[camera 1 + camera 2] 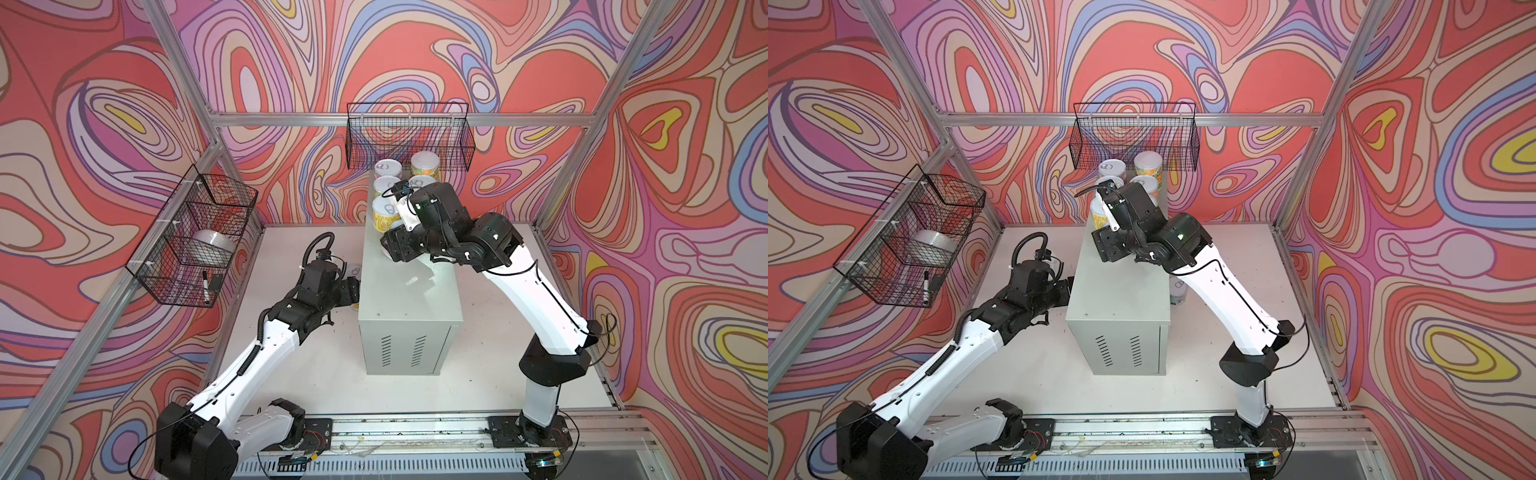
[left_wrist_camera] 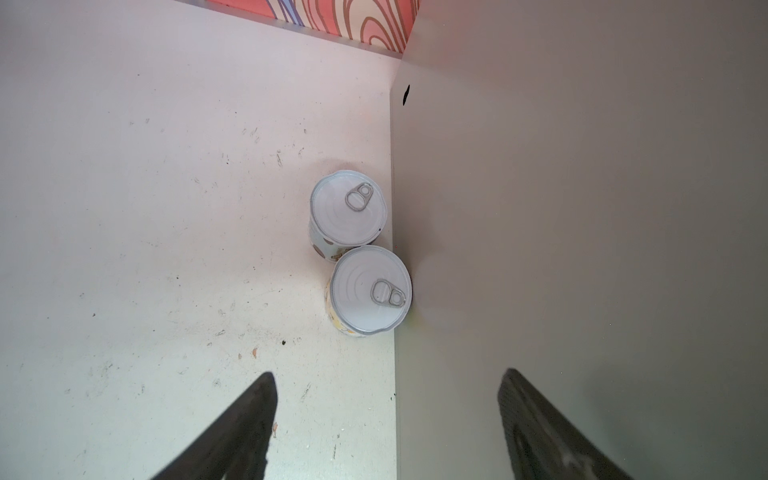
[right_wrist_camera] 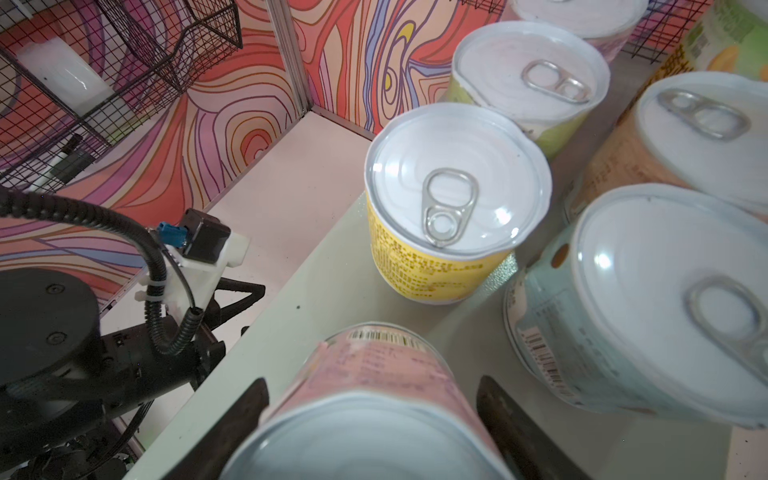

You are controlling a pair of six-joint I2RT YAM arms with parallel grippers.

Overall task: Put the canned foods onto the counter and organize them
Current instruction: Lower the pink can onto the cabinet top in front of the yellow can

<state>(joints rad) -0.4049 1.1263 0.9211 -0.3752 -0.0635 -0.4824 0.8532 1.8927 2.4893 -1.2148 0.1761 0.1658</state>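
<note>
The counter (image 1: 409, 299) is a pale grey cabinet mid-table. Several cans stand at its far end, among them a yellow can (image 3: 453, 199), a light blue can (image 3: 648, 299) and a green can (image 3: 528, 70). My right gripper (image 3: 372, 381) is over the counter, shut on a pink can (image 3: 374, 357) just in front of the yellow one. My left gripper (image 2: 388, 374) hangs open and empty low beside the counter's left wall. Ahead of it two cans (image 2: 348, 208) (image 2: 370, 289) stand on the white table against that wall. Another can (image 1: 1178, 291) stands on the table right of the counter.
A black wire basket (image 1: 409, 137) hangs on the back wall just above the far cans. A second wire basket (image 1: 195, 237) on the left wall holds a white roll (image 1: 214, 245) and a marker. Aluminium frame posts stand at the corners.
</note>
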